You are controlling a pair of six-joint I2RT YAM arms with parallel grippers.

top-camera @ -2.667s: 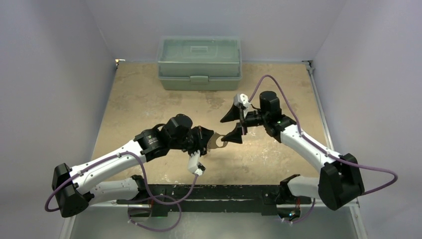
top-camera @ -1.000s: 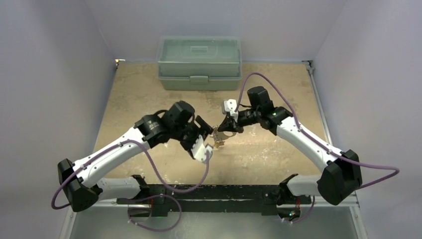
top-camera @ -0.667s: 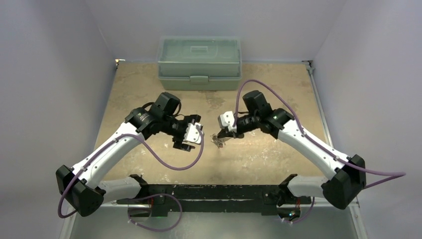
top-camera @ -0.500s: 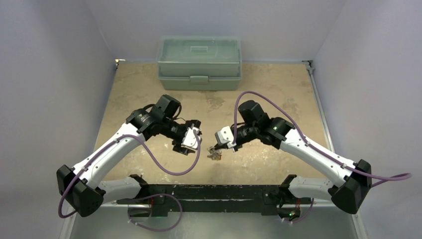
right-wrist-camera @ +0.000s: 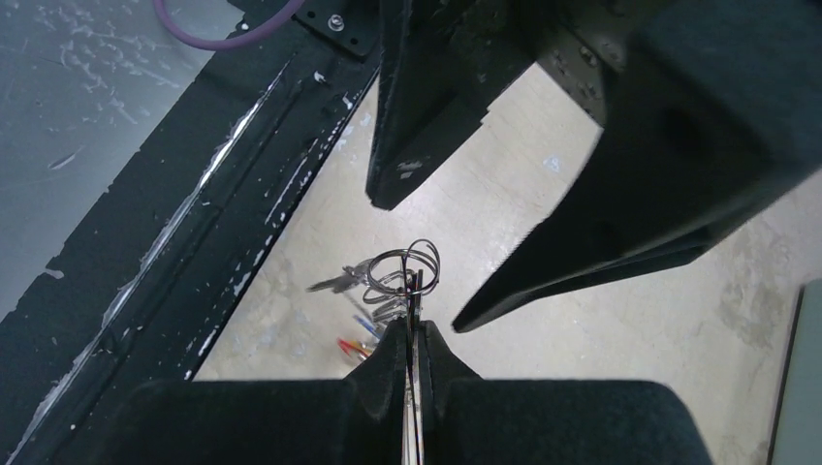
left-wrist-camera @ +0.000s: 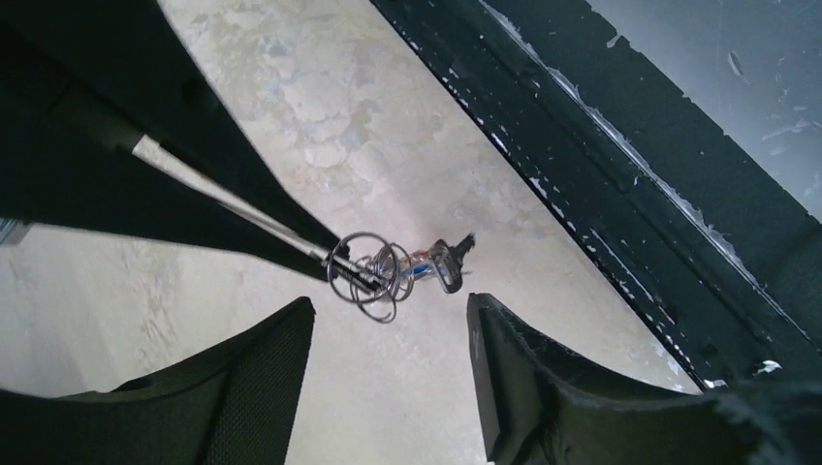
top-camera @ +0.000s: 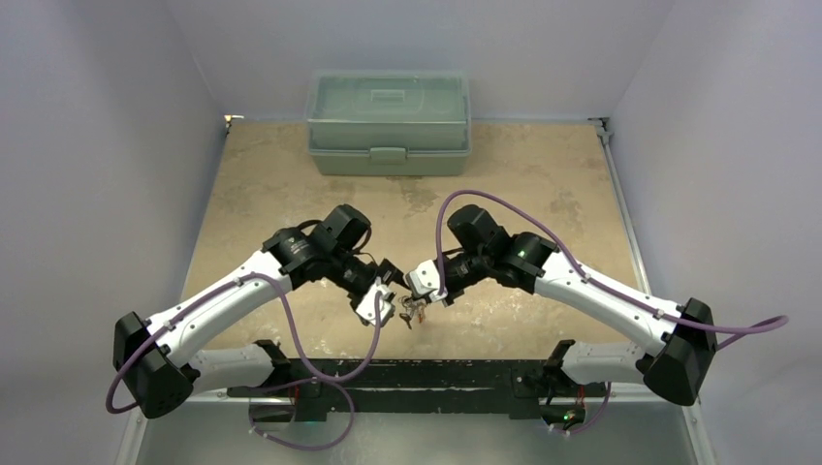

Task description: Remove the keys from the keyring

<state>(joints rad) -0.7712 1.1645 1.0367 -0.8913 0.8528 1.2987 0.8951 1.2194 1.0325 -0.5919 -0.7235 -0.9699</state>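
While your right fingers (right-wrist-camera: pixel 415 354) are pinched shut on the keyring (right-wrist-camera: pixel 402 263), your left fingers (top-camera: pixel 386 295) stand open and grip nothing. The keyring, a tangle of thin wire loops, sticks out past your right fingertips, just beyond the rail (top-camera: pixel 407 373) and over the table (top-camera: pixel 291 184). The keys (left-wrist-camera: pixel 446 263) hang off the loops on the side facing the rail: one dark key points toward it, and small red and blue tags (right-wrist-camera: pixel 357 344) dangle below. They do not touch the table. Your left fingers face the bunch, one tip nearer the rail than the other, and the loops lie just ahead of the gap, apart from both.
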